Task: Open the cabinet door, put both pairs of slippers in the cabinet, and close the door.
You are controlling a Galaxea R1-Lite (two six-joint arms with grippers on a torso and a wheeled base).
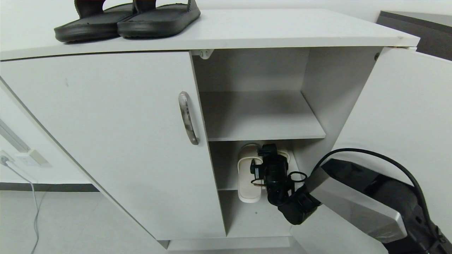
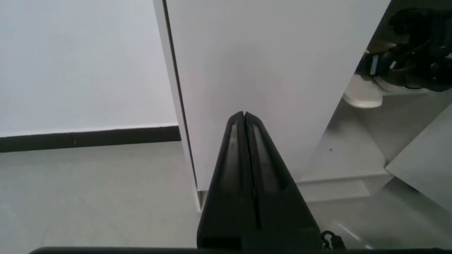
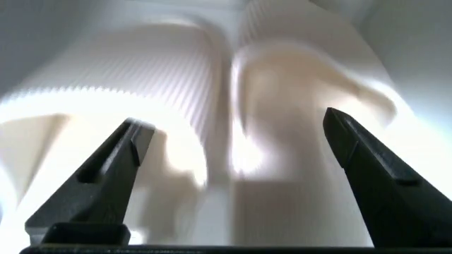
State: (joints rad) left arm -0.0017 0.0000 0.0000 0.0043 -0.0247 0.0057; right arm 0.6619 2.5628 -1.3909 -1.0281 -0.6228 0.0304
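A white cabinet (image 1: pixel 106 141) stands with its right door (image 1: pixel 406 116) swung open and its left door shut. A pair of cream slippers (image 1: pixel 247 176) lies on the lower shelf, side by side. My right gripper (image 1: pixel 263 155) is inside that compartment just over them, open; in the right wrist view the cream slippers (image 3: pixel 233 120) lie between and beyond its spread fingers (image 3: pixel 113 169). A pair of black slippers (image 1: pixel 127 21) rests on the cabinet top at the left. My left gripper (image 2: pixel 244 116) is shut and empty, low in front of the shut left door (image 2: pixel 268 70).
The middle shelf (image 1: pixel 261 120) inside the open half is bare. A metal handle (image 1: pixel 188 118) runs down the left door's edge. A wall socket and cable (image 1: pixel 21 158) sit at the far left above grey floor.
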